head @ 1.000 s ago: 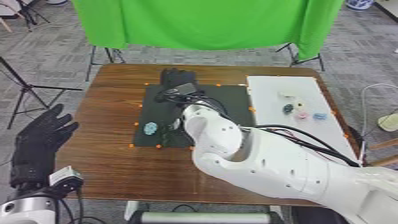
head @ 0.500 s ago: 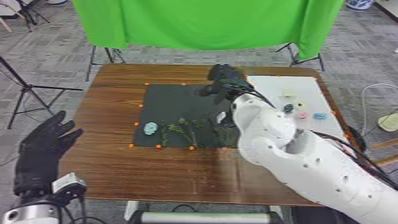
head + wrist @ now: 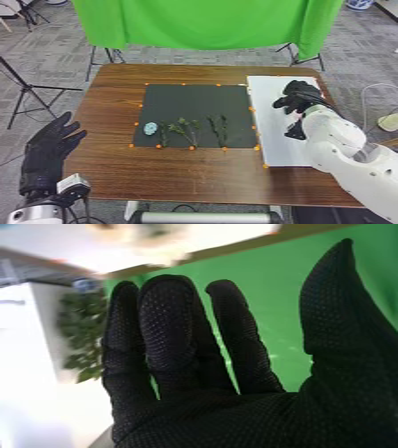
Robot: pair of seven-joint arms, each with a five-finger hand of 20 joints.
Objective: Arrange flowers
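Right black-gloved robot hand [image 3: 299,98]: spread wide, over white flat board [image 3: 282,151]. Left black-gloved robot hand [image 3: 46,145]: open, beside brown wooden surface's [image 3: 160,172] left edge. Green leafy sprigs [image 3: 192,133]: toward black rectangular mat's [image 3: 191,102] near edge.

Looking forward and down from the robot's head, well above the table [image 3: 124,175]; from the right wrist, close along the right hand [image 3: 300,94] toward the green cloth [image 3: 204,25], at 12 o'clock. Sharing that cloth and, through blur, probably the white board [image 3: 282,147] at 3 o'clock.
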